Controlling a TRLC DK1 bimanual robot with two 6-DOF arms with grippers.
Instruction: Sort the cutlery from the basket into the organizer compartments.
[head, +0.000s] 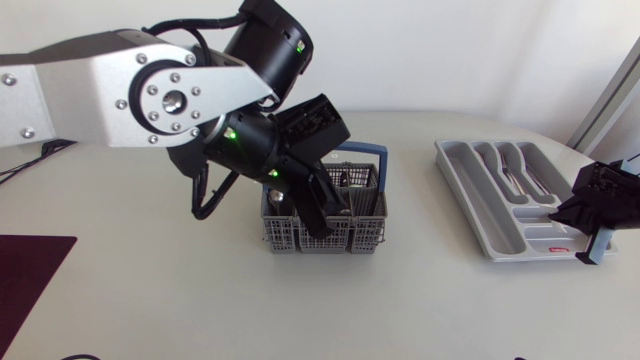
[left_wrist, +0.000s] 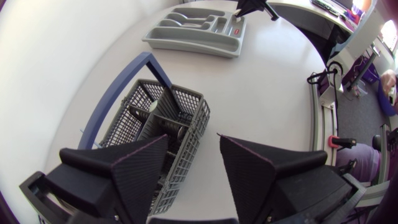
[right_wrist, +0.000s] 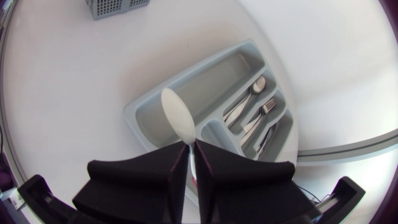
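The grey cutlery basket (head: 350, 236) with a blue handle (head: 365, 150) stands mid-table, metal cutlery (left_wrist: 163, 127) upright in it. My left gripper (left_wrist: 194, 138) hangs open right above it, one finger over a basket compartment, the other outside the basket wall (left_wrist: 186, 155). The grey organizer (head: 470, 200) lies at the right; a spoon (right_wrist: 247, 99), a fork (right_wrist: 261, 115) and knives (right_wrist: 268, 135) lie in its narrow compartments. At its near end my right gripper (right_wrist: 191, 149) is shut on a pale spoon (right_wrist: 177, 115), whose bowl is over the wide compartment (right_wrist: 217, 81).
A dark maroon mat (head: 25, 275) lies at the table's front left corner. A small crosswise compartment with a red label (head: 560, 243) closes the organizer's near end. The table's curved edge (right_wrist: 348, 148) runs just past the organizer.
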